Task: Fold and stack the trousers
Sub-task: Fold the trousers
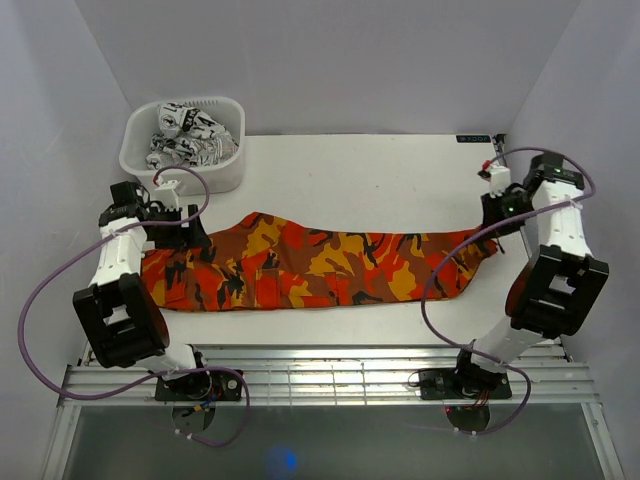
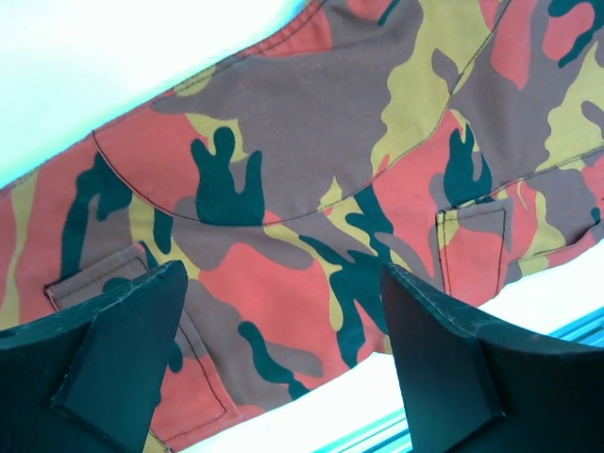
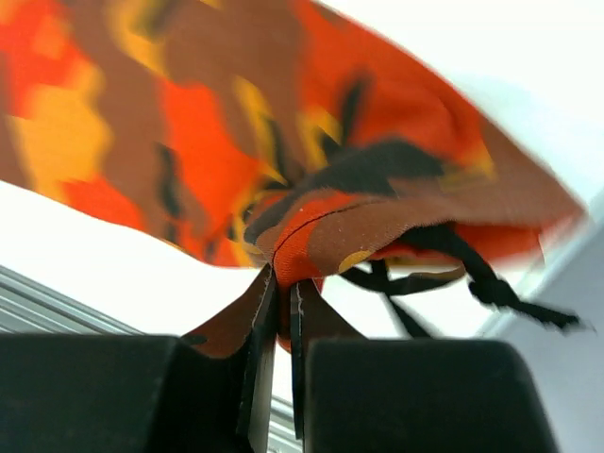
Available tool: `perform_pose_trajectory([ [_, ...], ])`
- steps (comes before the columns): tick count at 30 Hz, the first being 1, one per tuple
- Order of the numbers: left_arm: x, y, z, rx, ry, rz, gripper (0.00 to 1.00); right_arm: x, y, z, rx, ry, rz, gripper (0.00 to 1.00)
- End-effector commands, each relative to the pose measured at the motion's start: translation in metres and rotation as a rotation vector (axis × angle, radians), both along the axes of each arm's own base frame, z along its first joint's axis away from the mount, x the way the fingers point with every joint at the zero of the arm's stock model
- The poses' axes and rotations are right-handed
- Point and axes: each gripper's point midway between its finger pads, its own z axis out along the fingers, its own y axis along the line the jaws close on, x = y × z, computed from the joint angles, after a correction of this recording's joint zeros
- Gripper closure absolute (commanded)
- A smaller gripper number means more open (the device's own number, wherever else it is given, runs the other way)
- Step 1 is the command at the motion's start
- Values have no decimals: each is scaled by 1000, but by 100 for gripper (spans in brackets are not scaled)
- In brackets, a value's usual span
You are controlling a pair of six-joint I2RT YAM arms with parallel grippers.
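Right wrist view: right gripper (image 3: 281,302) pinched shut on trousers (image 3: 359,226) cuff end, raised off table (image 1: 380,170), likely to carry it waistward for a fold; left gripper (image 2: 283,311) spread open above waist pockets, holding nothing

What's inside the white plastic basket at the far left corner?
Crumpled black-and-white patterned cloth fills the white plastic basket almost to its rim. The cloth covers the basket's floor, so I cannot see whether anything else lies under it.

Top cam overhead; wrist cams close on trousers (image 1: 330,265)
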Motion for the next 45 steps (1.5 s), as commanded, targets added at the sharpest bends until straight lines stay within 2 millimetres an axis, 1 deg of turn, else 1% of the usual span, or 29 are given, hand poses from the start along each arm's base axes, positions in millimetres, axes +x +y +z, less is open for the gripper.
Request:
perform_pose_trajectory([
  [1,-4,-5,16,-11,-22,2,6,0,79,32,138,-70,102,92],
  [2,-6,-5,16,-14,-15,4,6,-4,106,30,163,-61,165,92],
  [3,-6,-5,15,-17,-12,7,6,-5,122,35,196,-66,170,92],
  [4,-7,-5,15,-19,-7,13,5,-4,147,36,217,-79,228,92],
  [6,-7,-5,14,-25,0,17,5,-8,174,35,267,-82,267,92],
  [8,-7,-5,11,-32,14,18,5,-11,216,36,318,-96,346,92],
  [9,-8,-6,8,-37,21,15,5,-15,231,35,359,-87,368,92],
  [10,-10,-6,6,-35,28,5,5,-21,250,34,387,-66,386,92],
  [11,-10,-6,4,-38,38,1,5,-17,263,34,407,-89,408,92],
  [13,-11,-4,0,-31,47,3,5,-28,291,34,457,-62,447,92],
  [15,-12,-3,-4,-30,60,11,5,-26,310,34,480,-88,475,92],
  [17,-13,-3,-8,-32,76,24,5,-38,332,29,506,-56,488,92],
  [18,-14,-3,-13,-40,94,29,5,-33,341,30,525,-82,491,92],
  [19,-16,-5,-16,-56,109,29,5,-43,352,22,544,-34,475,92],
  [21,-18,-9,-21,-78,137,27,2,-46,365,19,563,-29,470,92],
  [22,-19,-10,-22,-88,145,25,2,-47,379,22,584,-48,483,92],
  [23,-20,-12,-23,-101,148,22,2,-48,384,15,588,-34,476,92],
  [24,-20,-13,-23,-103,146,22,2,-48,390,15,595,-25,451,92],
  [25,-20,-13,-22,-104,141,24,2,-49,401,17,608,-43,465,92],
  [27,-21,-12,-24,-101,144,28,2,-48,412,12,607,-35,454,92],
  [29,-22,-13,-26,-101,143,27,2,-53,427,8,611,-19,460,92],
  [30,-23,-13,-27,-98,144,28,2,-51,430,6,594,-29,450,92],
  [31,-22,-12,-28,-94,142,29,2,-56,438,4,592,-17,458,92],
  [33,-25,-12,-31,-91,150,29,2,-56,445,1,579,-21,453,92],
  [34,-24,-12,-32,-90,147,29,2,-60,451,0,577,-17,461,92],
  [36,-25,-13,-34,-94,151,30,2,-58,457,-4,562,-22,455,92],
  [38,-25,-13,-36,-94,150,31,2,-63,465,-11,549,-4,466,92],
  [40,-27,-13,-38,-93,153,30,2,-66,472,-9,550,-2,470,92],
  [45,-30,-14,-44,-90,163,23,2,-69,480,-13,536,2,459,92],
])
